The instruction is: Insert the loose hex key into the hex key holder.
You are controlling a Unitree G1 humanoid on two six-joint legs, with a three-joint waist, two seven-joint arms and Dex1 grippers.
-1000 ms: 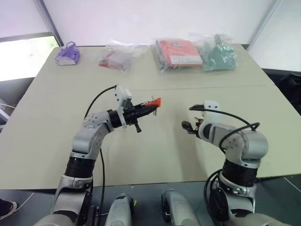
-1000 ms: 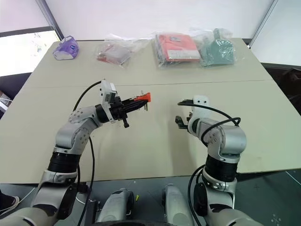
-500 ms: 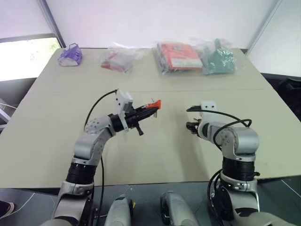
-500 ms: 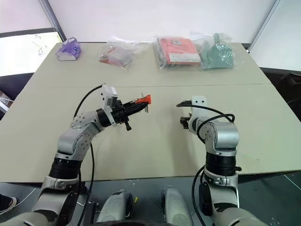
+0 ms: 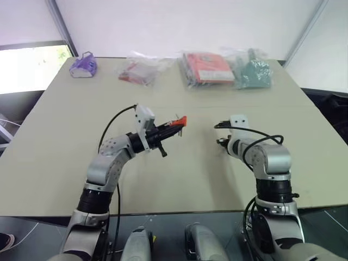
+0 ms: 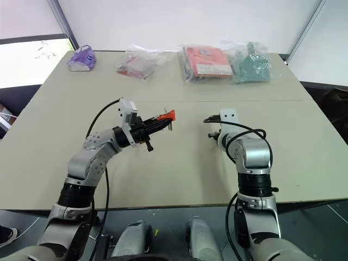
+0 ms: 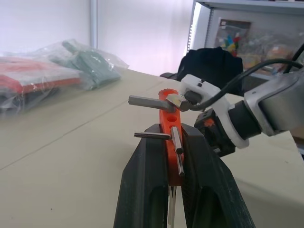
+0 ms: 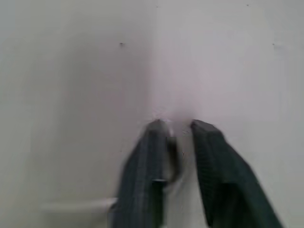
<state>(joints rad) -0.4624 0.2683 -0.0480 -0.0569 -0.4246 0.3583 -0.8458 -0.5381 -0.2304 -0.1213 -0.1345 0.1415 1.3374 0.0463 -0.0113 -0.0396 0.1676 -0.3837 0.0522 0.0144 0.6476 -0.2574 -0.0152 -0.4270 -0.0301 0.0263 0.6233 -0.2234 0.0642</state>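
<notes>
1 orange-red hex key holder (image 7: 170, 128), 3 grey keys protruding, is clamped in the left gripper (image 7: 175, 142) mid-table. The right gripper (image 8: 175, 137) is closing on 1 loose hex key (image 8: 172, 159), blurred, to the right; 4 bags (image 5: 206, 66) lie far.

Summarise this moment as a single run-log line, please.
left gripper: shut on hex key holder, held above table | right gripper: closing on loose hex key, at table | insertion: not yet done
</notes>
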